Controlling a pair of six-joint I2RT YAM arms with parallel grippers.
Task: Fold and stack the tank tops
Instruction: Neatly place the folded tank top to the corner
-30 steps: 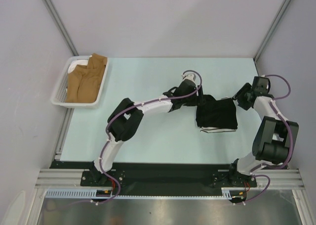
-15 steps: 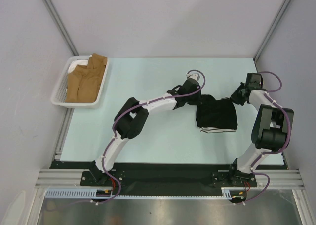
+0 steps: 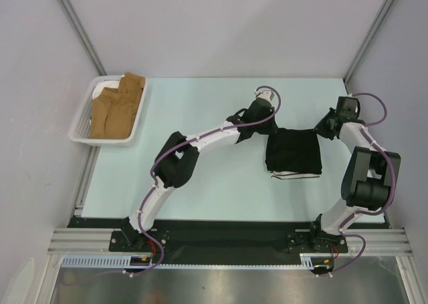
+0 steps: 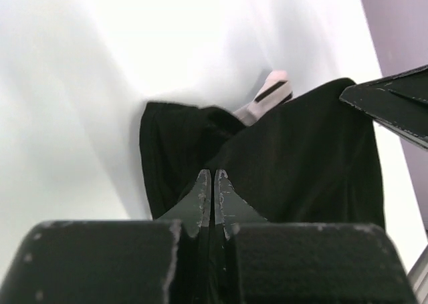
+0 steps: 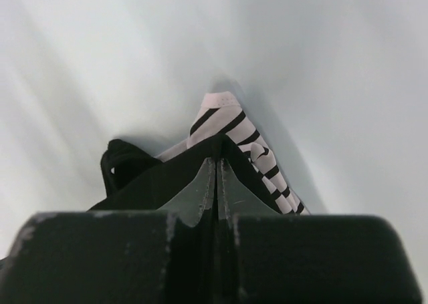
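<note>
My left fingers and right fingers are clenched on the far corners of the black tank top. It is stacked on the striped tank top, right of centre, nearward of both.

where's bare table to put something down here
Bare table lies between the basket and the left arm, and along the far edge. Crowded: the tank tops, with left fingers and right fingers shut on the black one's far corners.
</note>
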